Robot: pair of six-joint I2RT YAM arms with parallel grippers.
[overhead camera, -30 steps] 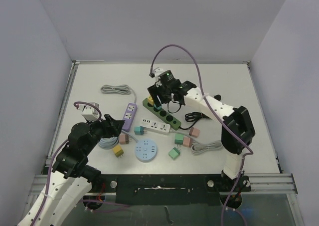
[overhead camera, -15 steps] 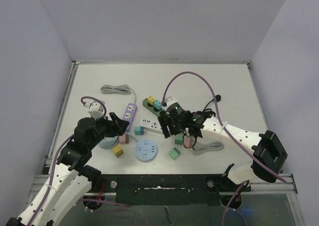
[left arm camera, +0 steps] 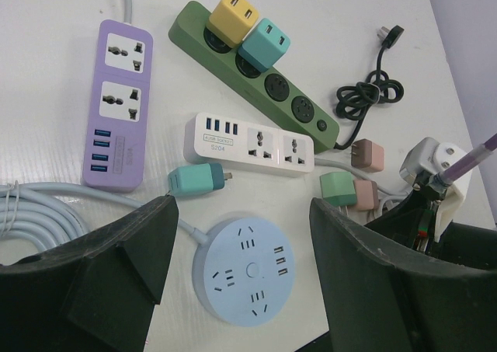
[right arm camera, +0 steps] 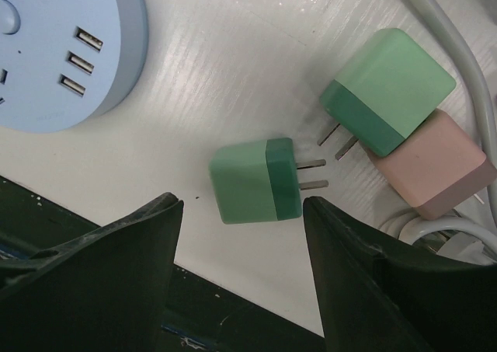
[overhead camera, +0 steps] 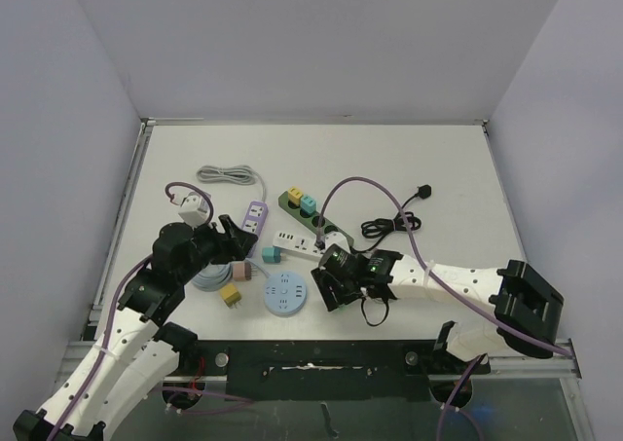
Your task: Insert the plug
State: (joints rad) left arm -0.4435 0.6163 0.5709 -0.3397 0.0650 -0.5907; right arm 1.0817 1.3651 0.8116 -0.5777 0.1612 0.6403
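Seen from above, the right tool [overhead camera: 332, 291] is down low over the worktop [overhead camera: 438, 168], just to the right of the round blue socket block [overhead camera: 286, 293]. It hides whatever lies right under it. The left tool [overhead camera: 232, 238] hangs over the left side, near the purple power strip [overhead camera: 253, 221]. A white power strip [overhead camera: 302, 243] and a dark green power strip [overhead camera: 316, 217] lie farther back.

In the left wrist view, the left tool has its two fingers wide apart, and there is nothing between them. The round blue socket block sits on the worktop below it. A teal plug [left arm camera: 196, 181] lies on its side close to the white power strip. A yellow plug [left arm camera: 235, 16] is stuck in the dark green power strip.

In the right wrist view, the right tool has its fingers apart, one on each side of the green plug [right arm camera: 255, 179]. The green plug lies flat on the worktop, right between the fingertips. There is a clear gap on its left side. The right finger is very close to it, and I cannot tell if they touch. The plug is not squeezed. Its two metal prongs point to the right, toward a second green plug [right arm camera: 388, 88] that sits against a pink plug [right arm camera: 435, 165]. The round blue socket block is at the top left, apart from the green plug.
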